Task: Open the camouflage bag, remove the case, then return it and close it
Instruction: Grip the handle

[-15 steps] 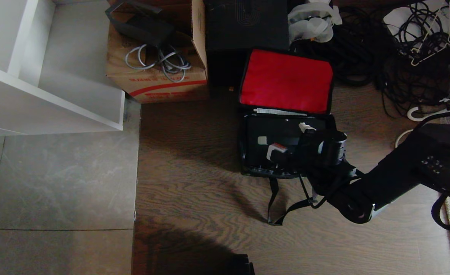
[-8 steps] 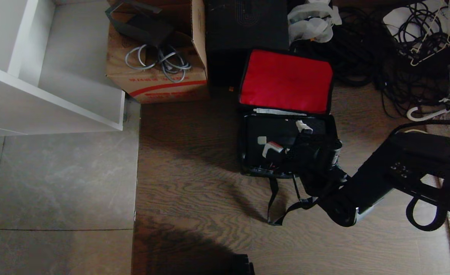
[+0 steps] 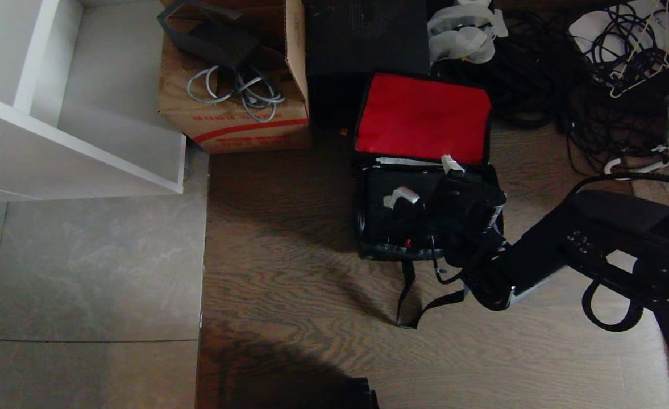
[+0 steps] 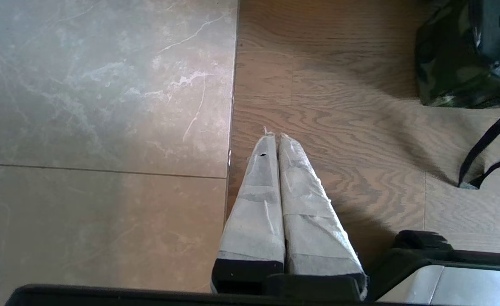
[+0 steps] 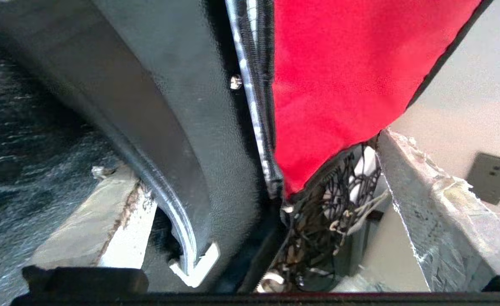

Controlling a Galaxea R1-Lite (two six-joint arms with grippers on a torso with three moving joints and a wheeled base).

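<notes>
The camouflage bag (image 3: 368,250) stands open on the wood floor, its red-lined lid (image 3: 422,116) leaning back. Inside it lies the black case (image 3: 388,218). My right gripper (image 3: 428,180) hangs over the bag's far edge near the lid hinge, open wide. In the right wrist view the gripper (image 5: 245,157) straddles the case's curved black handle (image 5: 165,127) with its silver end, and the corner of the red lid lining (image 5: 339,76). My left gripper (image 4: 275,138) is shut and empty above the floor, away from the bag (image 4: 445,63).
A cardboard box with a red stripe (image 3: 232,108) and a tall black box (image 3: 365,40) stand behind the bag. Tangled cables (image 3: 539,74) lie at the far right, a white shelf (image 3: 73,113) at the left. The bag's black strap (image 3: 411,295) trails on the floor.
My right arm has pushed farther from me, carrying the open gripper from the middle of the case to the hinge edge by the lid. The left arm has kept still.
</notes>
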